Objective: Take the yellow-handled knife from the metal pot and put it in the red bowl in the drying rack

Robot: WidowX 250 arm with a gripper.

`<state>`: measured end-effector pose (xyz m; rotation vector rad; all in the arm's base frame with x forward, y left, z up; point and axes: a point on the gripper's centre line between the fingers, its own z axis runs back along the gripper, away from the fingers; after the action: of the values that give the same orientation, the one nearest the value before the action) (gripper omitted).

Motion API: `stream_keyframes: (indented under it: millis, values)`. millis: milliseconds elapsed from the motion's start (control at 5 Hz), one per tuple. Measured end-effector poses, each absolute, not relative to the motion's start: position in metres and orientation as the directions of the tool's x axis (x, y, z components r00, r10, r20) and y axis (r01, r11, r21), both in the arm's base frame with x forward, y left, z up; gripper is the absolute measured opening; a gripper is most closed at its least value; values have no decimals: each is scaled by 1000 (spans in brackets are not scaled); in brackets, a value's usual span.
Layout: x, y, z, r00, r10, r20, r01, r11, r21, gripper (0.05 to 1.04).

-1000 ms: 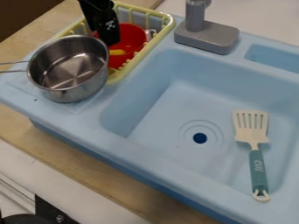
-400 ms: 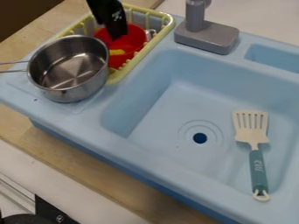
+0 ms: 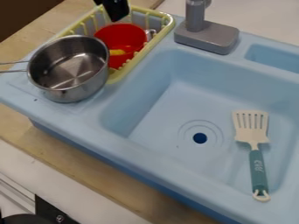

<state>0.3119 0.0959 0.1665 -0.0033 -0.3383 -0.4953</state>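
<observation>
Gripper [image 3: 119, 18] drew back from one red container [image 3: 127, 36]

The gripper [image 3: 118, 17] rose up and away from the red cup [image 3: 127, 36] to the view's top edge, uncovering more of the cup's rim and inside.

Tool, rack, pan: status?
Tool near top edge of view, over yellow dish rack. Red container in rack. Steel saucepan hides rack's near-left part; slotted spatula in sink.
</observation>
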Motion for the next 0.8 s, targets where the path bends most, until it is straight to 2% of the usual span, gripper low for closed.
stream_keyframes:
  millis: [400, 600, 800]
  values:
    - [313, 74, 182, 810, -478, 341, 475, 875, 99, 999]
    - [307, 64, 186, 846, -439, 303, 429, 897, 103, 999]
    - [294, 55, 197, 860, -411, 303, 398, 911, 107, 999]
